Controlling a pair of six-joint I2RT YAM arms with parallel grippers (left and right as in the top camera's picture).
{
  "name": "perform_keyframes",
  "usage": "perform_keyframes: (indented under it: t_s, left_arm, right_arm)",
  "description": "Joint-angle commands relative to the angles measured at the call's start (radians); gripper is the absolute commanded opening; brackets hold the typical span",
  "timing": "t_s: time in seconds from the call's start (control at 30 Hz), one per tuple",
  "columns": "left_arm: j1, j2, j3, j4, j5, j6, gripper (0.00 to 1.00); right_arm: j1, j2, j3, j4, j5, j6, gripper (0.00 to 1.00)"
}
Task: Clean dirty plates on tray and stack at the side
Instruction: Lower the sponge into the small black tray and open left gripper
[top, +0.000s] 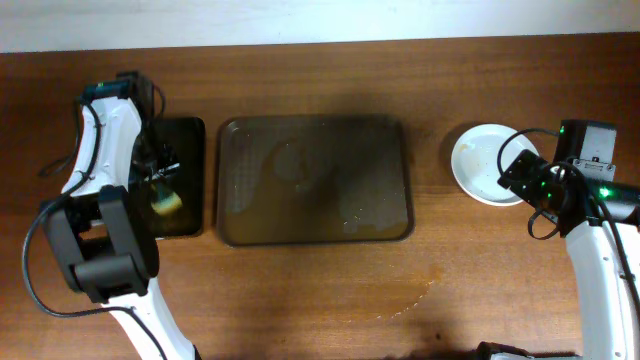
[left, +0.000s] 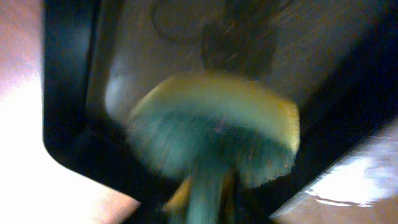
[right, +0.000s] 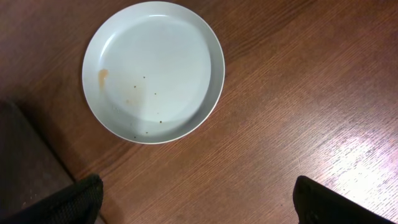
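The brown tray (top: 315, 180) lies in the middle of the table with no plates on it, only wet marks. One white plate (top: 480, 160) shows on the table to its right. In the right wrist view the plate (right: 153, 71) has a small brown smear and dark specks. I cannot tell whether other plates lie under it. My right gripper (top: 522, 175) is open and empty (right: 199, 208), above bare wood beside the plate. My left gripper (top: 160, 180) is letting go of a yellow-green sponge (left: 217, 130) over the black tray (top: 185, 140). The left wrist view is blurred.
The narrow black tray (left: 68, 93) stands left of the brown tray, with its corner near the table wood. A corner of the brown tray (right: 25, 162) shows at the left of the right wrist view. A wet patch (top: 410, 300) marks the table in front.
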Motion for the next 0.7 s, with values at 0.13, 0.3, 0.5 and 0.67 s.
perform_keyframes:
  t_s: [0.13,0.3,0.5,0.67]
  left_arm:
    - [0.042,-0.259,-0.019,0.001,-0.026,-0.018,0.99]
    - [-0.007,-0.583,-0.019,0.04,0.019,-0.018,0.99]
    - [-0.03,-0.674,-0.02,0.042,0.087,-0.029,0.99]
    - [-0.03,-0.674,-0.02,0.042,0.087,-0.029,1.0]
  right_arm:
    - [-0.003,0.002,0.007,-0.001,-0.017,-0.006,0.98]
    - [-0.003,0.0,0.021,0.022,-0.021,-0.048,0.98]
    - [0.003,-0.055,0.386,-0.264,-0.076,-0.095,0.98]
    - [0.023,-0.116,0.543,-0.419,-0.095,-0.117,0.98]
